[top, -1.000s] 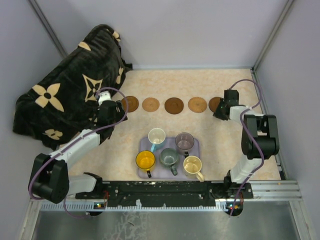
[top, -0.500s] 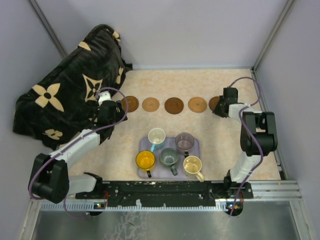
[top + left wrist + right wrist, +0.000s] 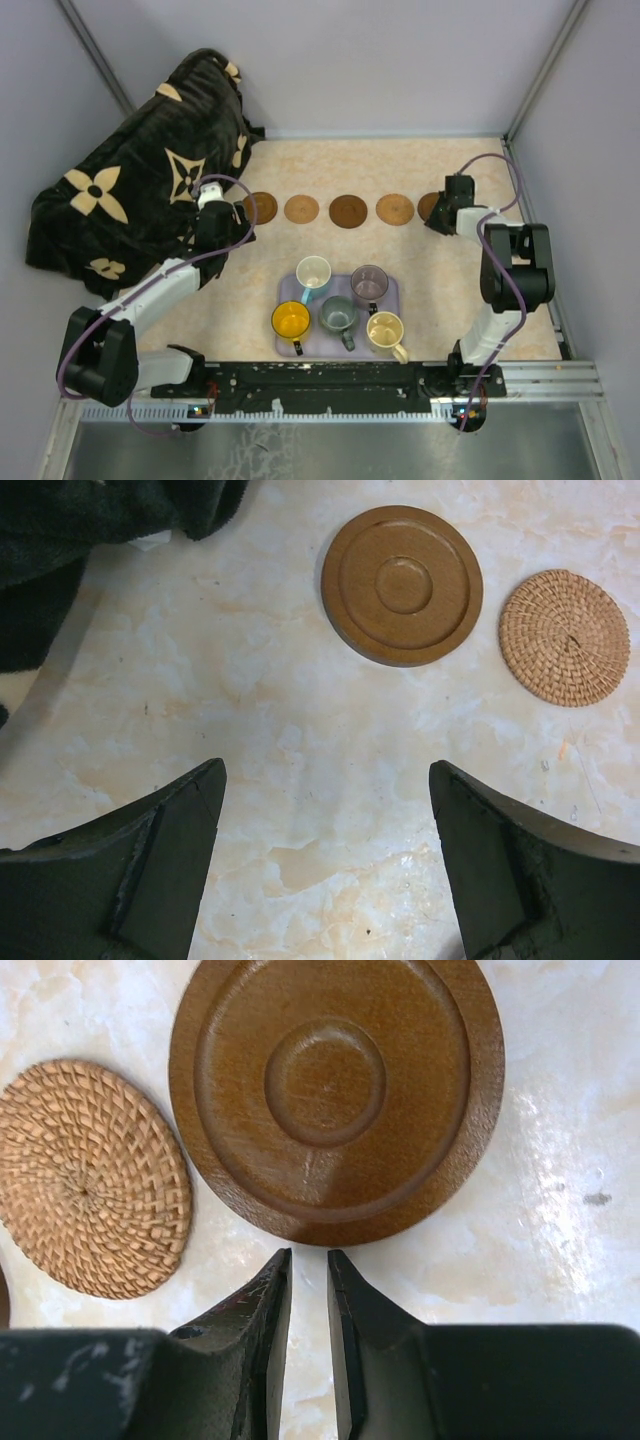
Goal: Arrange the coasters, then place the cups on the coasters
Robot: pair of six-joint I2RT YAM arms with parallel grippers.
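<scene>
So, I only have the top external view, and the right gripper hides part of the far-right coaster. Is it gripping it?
Observer: No. The right wrist view shows the right gripper with jaws a narrow slit apart, empty, at the wooden coaster's near rim.
Operator: Anything beside it?
Observer: A woven coaster, not overlapping it.
Operator: And the left gripper?
Observer: Jaws wide, nothing between them, short of another wooden coaster.
</scene>
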